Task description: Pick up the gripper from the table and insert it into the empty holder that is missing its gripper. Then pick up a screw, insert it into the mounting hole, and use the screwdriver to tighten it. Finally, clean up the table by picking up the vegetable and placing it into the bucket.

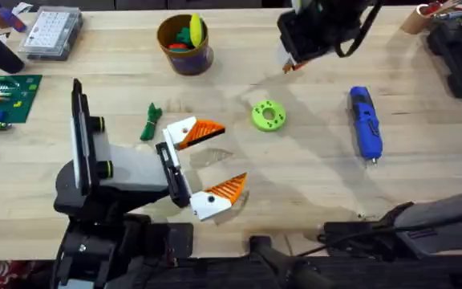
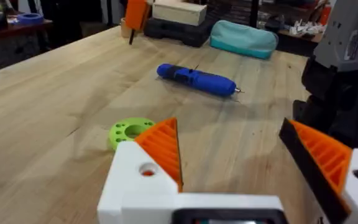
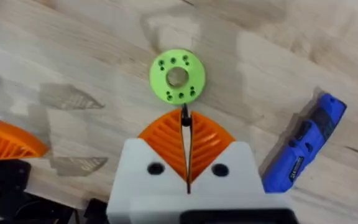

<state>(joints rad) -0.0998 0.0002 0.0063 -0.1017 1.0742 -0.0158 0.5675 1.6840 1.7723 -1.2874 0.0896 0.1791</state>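
Observation:
The blue screwdriver [image 1: 365, 122] lies on the table's right side, also seen as the screwdriver [image 2: 196, 79]. A lime-green ring [image 1: 268, 115] with holes sits mid-table. My right gripper [image 3: 185, 121] hovers above the ring [image 3: 177, 76], shut on a thin dark screw [image 3: 184, 116] that pokes out between its orange pads. From overhead the right gripper [image 1: 290, 66] hangs high at the back. My left gripper [image 1: 215, 160] rests open near the front, nothing between its fingers; the ring [image 2: 129, 132] lies just beyond it. The dark green vegetable [image 1: 150, 122] lies left of it. The yellow bucket [image 1: 184, 42] stands at the back.
A clear compartment box [image 1: 50, 32] and a green circuit board [image 1: 2, 96] sit at the far left. Black cases [image 1: 455, 48] stand at the back right, beside a teal pouch [image 2: 244, 38]. Bare wood stretches between ring and screwdriver.

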